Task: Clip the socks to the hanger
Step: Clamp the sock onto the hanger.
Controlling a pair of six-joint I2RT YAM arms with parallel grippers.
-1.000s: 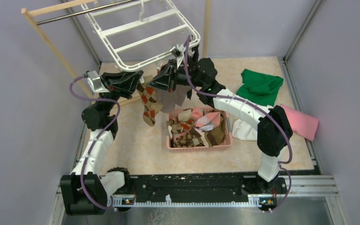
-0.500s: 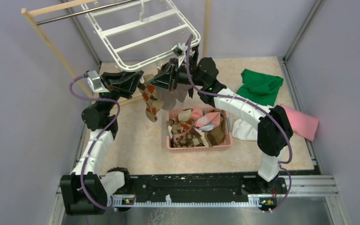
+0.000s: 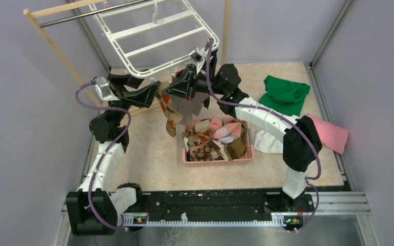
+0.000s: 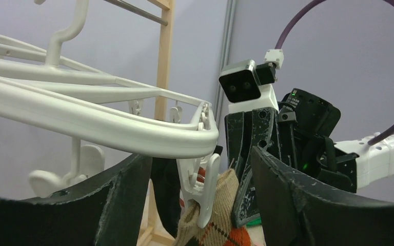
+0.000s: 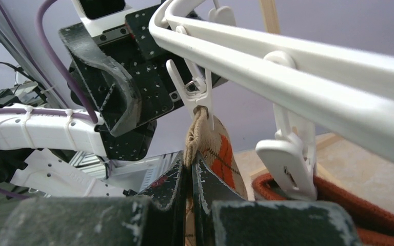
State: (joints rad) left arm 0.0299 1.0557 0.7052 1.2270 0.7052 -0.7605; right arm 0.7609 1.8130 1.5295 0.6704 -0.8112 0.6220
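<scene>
The white hanger hangs tilted at the back left. A brown argyle sock dangles below its near rim. One small white clip pinches the sock's cuff. My left gripper stands open, its jaws on either side of that clip and apart from it. My right gripper is shut on the argyle sock just below the clip. More socks lie in the pink basket.
A rust-red cuff hangs from a neighbouring clip. A wooden rack with a metal bar carries the hanger. Green, pink and white cloths lie right of the basket.
My left gripper has opened off the clip, which now grips the sock's cuff. The sock has swung a little to the right. The right gripper has kept its hold.
</scene>
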